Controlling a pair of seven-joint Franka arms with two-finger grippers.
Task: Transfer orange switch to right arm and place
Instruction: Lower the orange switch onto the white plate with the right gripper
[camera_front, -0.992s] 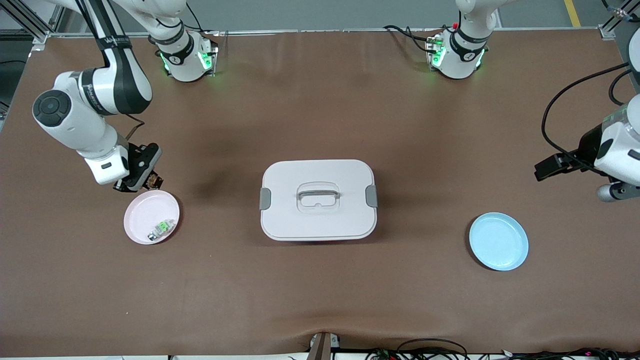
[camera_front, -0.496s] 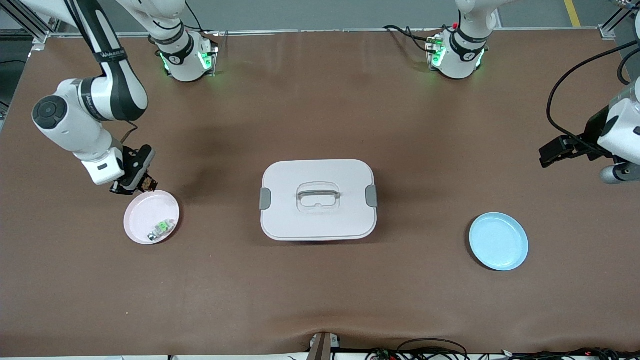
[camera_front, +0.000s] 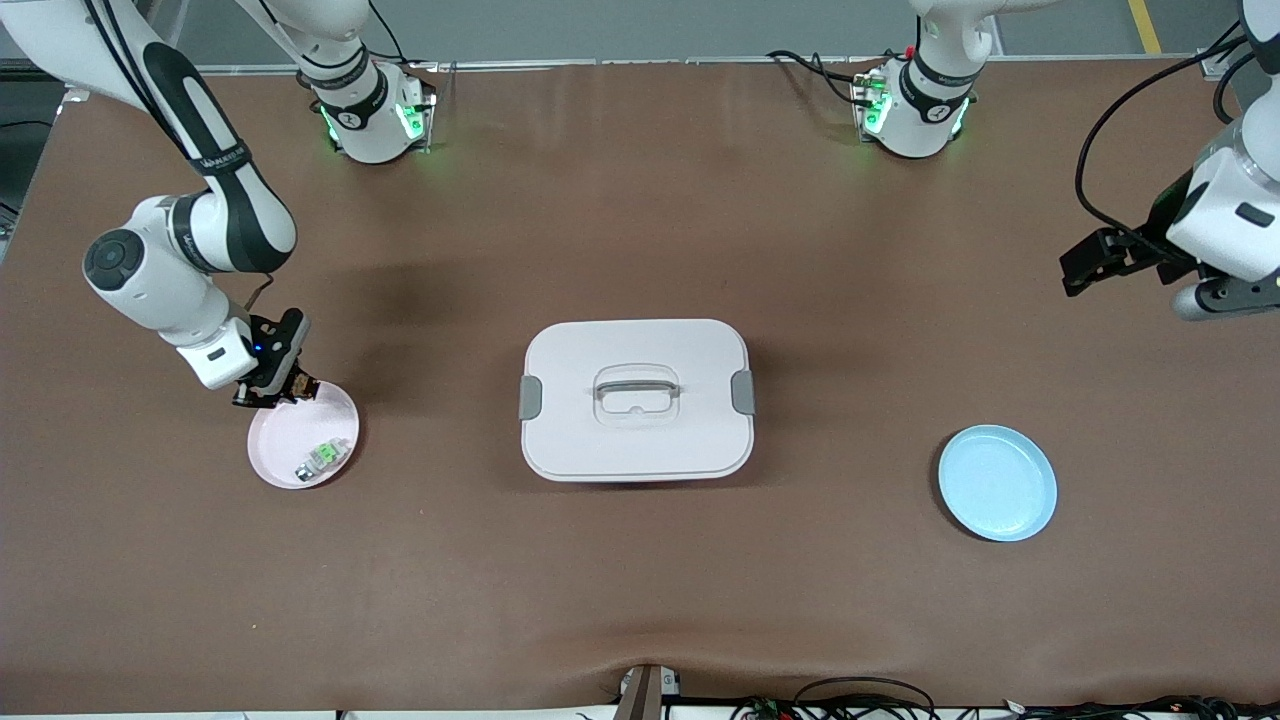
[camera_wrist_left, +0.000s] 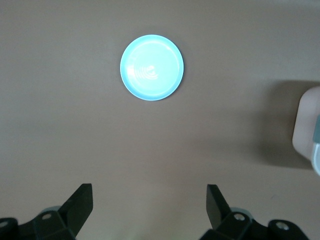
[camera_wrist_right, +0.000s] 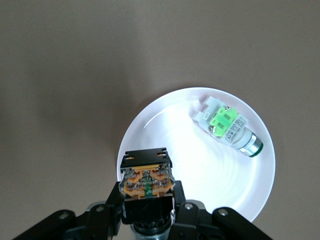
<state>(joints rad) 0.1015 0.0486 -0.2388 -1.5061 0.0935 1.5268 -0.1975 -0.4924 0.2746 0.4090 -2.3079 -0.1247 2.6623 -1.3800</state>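
Holding the orange switch clamped between its fingers, my right gripper now hangs over the rim of the pink plate at the right arm's end of the counter. Half a second ago it sat just off the plate's edge; it has since drifted inward and lower, so the switch overlaps the plate in the right wrist view. I read that as the handover being done and the placing step under way. The green-and-white part already lies in the plate, nearer the front camera than the switch, and the two look well apart, so I see room to set the switch down on the bare patch under it.

My left gripper has pulled back toward the left arm's end of the counter, fingers spread wide with nothing between them, looking down at the blue plate. It is still moving. The lidded box sits untouched mid-counter.
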